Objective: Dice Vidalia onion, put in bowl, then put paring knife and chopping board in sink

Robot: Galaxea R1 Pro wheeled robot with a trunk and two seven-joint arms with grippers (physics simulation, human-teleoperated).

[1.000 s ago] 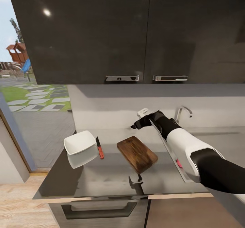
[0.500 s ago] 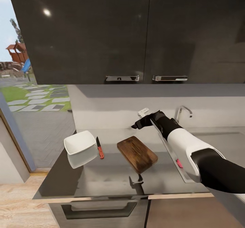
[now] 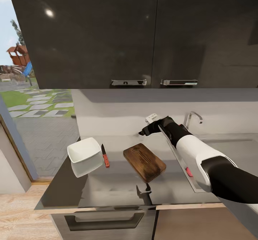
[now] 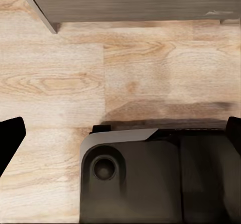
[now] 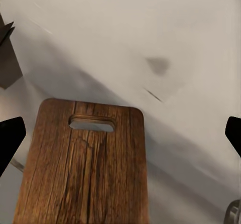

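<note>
Right gripper [image 3: 142, 132] hovers above the grey metal-look countertop [image 3: 118, 182], beyond the dark brown wooden chopping board [image 3: 144, 161]; its black fingertips [image 5: 10, 138] look spread wide. Red-handled paring knife [image 3: 105, 156] lies between board and glossy white squarish bowl [image 3: 85, 151]. Left gripper [image 4: 120, 148] faces the pale wood floor [image 4: 60, 78], probably open.

My right arm [image 3: 200, 157]: glossy white forearm shell, black upper sleeve & wrist, black gripper [image 3: 141, 132], small red mark.
</note>
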